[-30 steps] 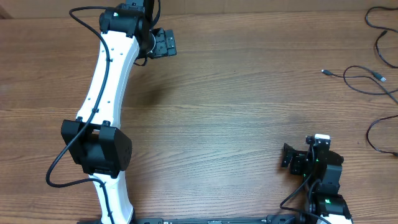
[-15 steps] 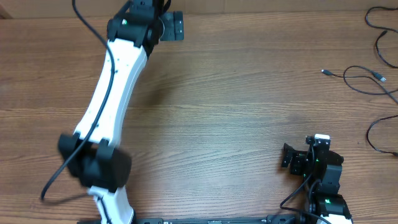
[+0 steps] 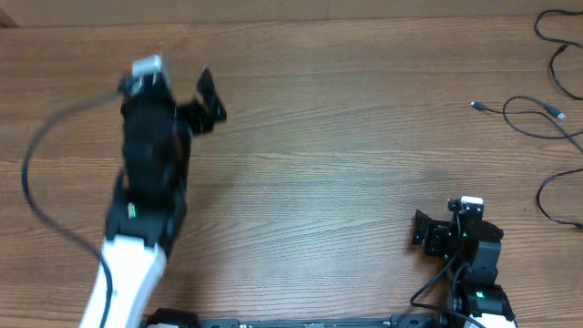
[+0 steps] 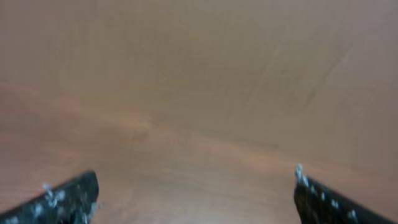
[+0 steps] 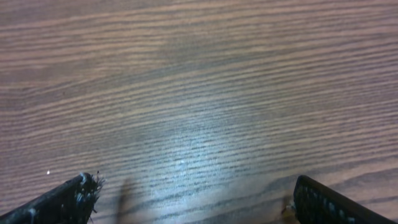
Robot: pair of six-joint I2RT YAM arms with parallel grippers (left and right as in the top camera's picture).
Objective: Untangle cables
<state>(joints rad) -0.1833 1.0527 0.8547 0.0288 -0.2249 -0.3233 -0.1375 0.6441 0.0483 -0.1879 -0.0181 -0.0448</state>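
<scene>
Wooden table (image 3: 346, 164), cables (image 3: 556, 113) cropped at edge, left arm (image 3: 150, 155) blurred

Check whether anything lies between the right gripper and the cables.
Nothing visible does. Only bare wooden table separates the right gripper, jaws open near the front edge, from the cables lying along the far right side.

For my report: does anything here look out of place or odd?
Nothing damaged or spilled. The cables lie at the far right, partly out of view; the open left gripper is on the opposite side.
</scene>
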